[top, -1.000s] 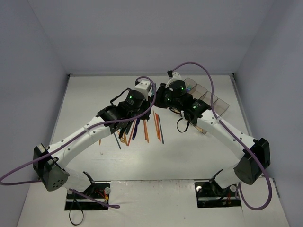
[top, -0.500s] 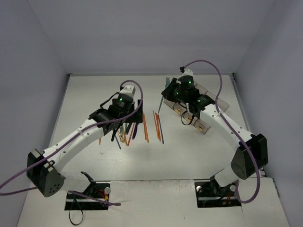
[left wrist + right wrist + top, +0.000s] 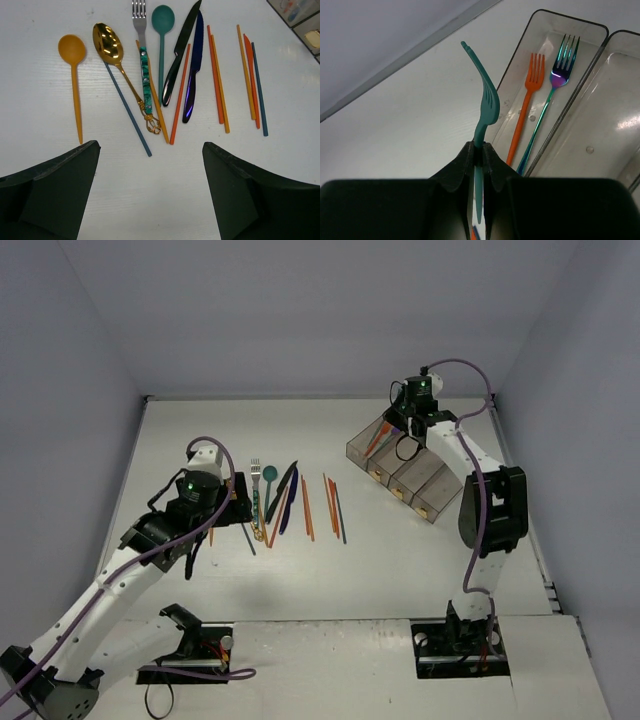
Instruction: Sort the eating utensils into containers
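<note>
Teal fork (image 3: pixel 485 102): clamped by its handle between my right jaws, tines pointing away from the wrist. In the right wrist view it stands against the white surface (image 3: pixel 400 560), just left of the long wall of the end bin (image 3: pixel 547 42); whether it touches that wall I cannot tell.

End bin: holds an orange fork (image 3: pixel 527 105) and an iridescent fork (image 3: pixel 551 95), side by side, tines toward the far short wall. The next bin (image 3: pixel 615 100) shares a wall with it; the part in view holds nothing.

Bins (image 3: pixel 420 485): four clear grey ones joined in a slanting row on the right of the surface. My right arm (image 3: pixel 470 465) reaches over the row to its far end.

Loose utensils, fanned on the surface to the left of the bins and well apart from them, left to right in the left wrist view:
- orange spoon (image 3: pixel 74 75)
- gold spoon (image 3: pixel 112 55), lying over a blue stick (image 3: pixel 127 107)
- green-handled fork (image 3: pixel 143 60)
- teal spoon (image 3: pixel 162 30)
- black knife (image 3: pixel 179 55)
- navy knife (image 3: pixel 194 70)
- orange sticks (image 3: pixel 218 75) and one more blue stick (image 3: pixel 259 90)

Left jaws: wide apart and empty, above the near ends of the spread; both dark fingers (image 3: pixel 50 192) frame the bottom of the view and touch nothing.
</note>
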You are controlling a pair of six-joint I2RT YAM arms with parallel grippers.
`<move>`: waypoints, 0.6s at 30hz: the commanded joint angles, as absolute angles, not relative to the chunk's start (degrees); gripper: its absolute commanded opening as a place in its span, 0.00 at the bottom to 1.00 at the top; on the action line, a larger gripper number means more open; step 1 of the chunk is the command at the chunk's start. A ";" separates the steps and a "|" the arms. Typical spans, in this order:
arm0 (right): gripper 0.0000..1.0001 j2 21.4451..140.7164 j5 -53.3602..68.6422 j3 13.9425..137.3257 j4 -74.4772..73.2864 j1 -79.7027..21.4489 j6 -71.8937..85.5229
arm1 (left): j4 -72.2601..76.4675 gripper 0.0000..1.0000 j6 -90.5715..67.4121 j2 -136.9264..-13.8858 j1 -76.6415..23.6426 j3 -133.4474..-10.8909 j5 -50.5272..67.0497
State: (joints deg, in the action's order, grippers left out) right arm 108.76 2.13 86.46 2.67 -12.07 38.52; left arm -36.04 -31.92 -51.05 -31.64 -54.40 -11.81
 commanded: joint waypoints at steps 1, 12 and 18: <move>0.00 113.93 1.25 92.28 5.98 -10.25 41.12 | -37.50 0.82 -32.54 -49.21 -30.90 -53.98 -13.89; 0.28 123.34 0.98 96.53 6.15 -9.58 42.59 | -38.39 0.82 -33.85 -49.23 -30.76 -53.36 -13.74; 0.56 116.93 -1.03 93.33 5.98 -9.06 38.54 | -37.94 0.82 -33.55 -52.05 -30.76 -54.84 -13.57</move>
